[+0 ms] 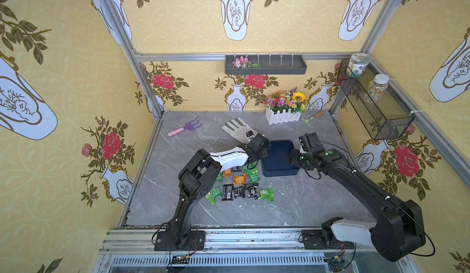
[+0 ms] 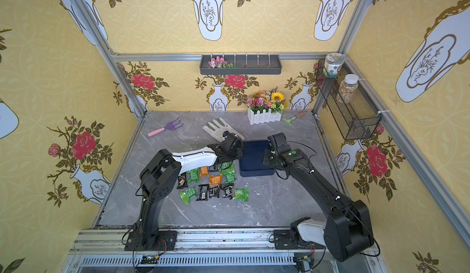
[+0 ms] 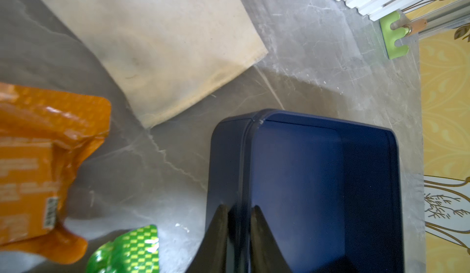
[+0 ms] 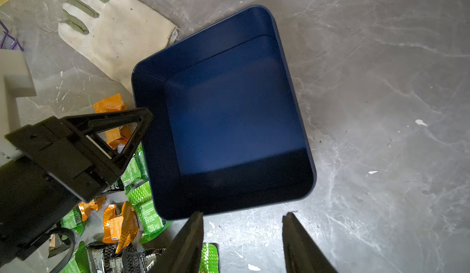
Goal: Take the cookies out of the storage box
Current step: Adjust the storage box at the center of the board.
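**Top views.**
- Shallow, dark navy-blue square storage box (image 1: 278, 154) with rounded corners and low walls. It stands on the grey marble-patterned table (image 1: 318, 203), and its interior is bare in both top views.
- Cookies (image 1: 239, 180): small crinkly foil packets in green, orange and black. All are scattered on the table just beside the storage box, none inside it.
- Cream fabric work glove (image 1: 235, 128), lying flat just beside the box's far corner.

**Left wrist view.**
- Left gripper (image 3: 239, 208): its fingers (image 3: 218, 233) are drawn close and pinch the box's side wall, one outside it and one inside.
- Two of the cookies, one orange and one green, lie outside near that wall.

**Right wrist view.**
- Right gripper (image 4: 244, 214): spread, with nothing between the fingers. It hovers just beside the box's near wall without touching it.
- The box floor shows in full, with no packet on it.

**Step, as judged.** Removal looks complete, and what is in hand is a grip on the emptied box. Whether the box is lifted off the table cannot be told. The next move likely calls for letting go of the wall without dragging the box onto the packets.
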{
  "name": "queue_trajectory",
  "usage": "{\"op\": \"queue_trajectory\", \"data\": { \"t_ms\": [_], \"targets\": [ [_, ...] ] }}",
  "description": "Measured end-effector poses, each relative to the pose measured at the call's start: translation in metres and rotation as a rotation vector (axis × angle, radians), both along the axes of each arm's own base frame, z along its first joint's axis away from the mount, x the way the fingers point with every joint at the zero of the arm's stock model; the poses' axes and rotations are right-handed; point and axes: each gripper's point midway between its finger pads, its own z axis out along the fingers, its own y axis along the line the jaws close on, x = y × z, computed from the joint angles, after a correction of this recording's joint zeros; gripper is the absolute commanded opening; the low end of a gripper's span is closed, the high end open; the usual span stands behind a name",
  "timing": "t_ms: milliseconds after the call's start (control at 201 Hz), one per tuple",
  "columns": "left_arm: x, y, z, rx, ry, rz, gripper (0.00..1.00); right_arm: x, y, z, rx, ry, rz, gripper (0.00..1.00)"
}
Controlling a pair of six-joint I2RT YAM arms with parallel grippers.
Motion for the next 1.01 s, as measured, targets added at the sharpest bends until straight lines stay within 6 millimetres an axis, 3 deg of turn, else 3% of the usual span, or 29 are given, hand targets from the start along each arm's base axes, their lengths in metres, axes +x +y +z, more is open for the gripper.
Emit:
{"op": "queue_trajectory", "data": {
  "t_ms": [388,732,896,1006],
  "targets": [
    [0.000,-0.003,0.000,0.076,-0.061,-0.011,0.02,0.003,-0.002,0.006,0.013,-0.030,-0.008,0.54],
    [-0.007,-0.003,0.040,0.306,-0.312,0.031,0.02,0.000,-0.003,0.006,0.013,-0.033,-0.010,0.54],
    [-0.002,0.005,0.045,0.363,-0.338,0.050,0.01,-0.001,-0.004,0.009,0.018,-0.040,-0.011,0.54],
    [-0.003,-0.001,0.037,0.364,-0.306,0.015,0.00,-0.003,-0.006,0.016,0.032,-0.061,-0.027,0.54]
  ]
}}
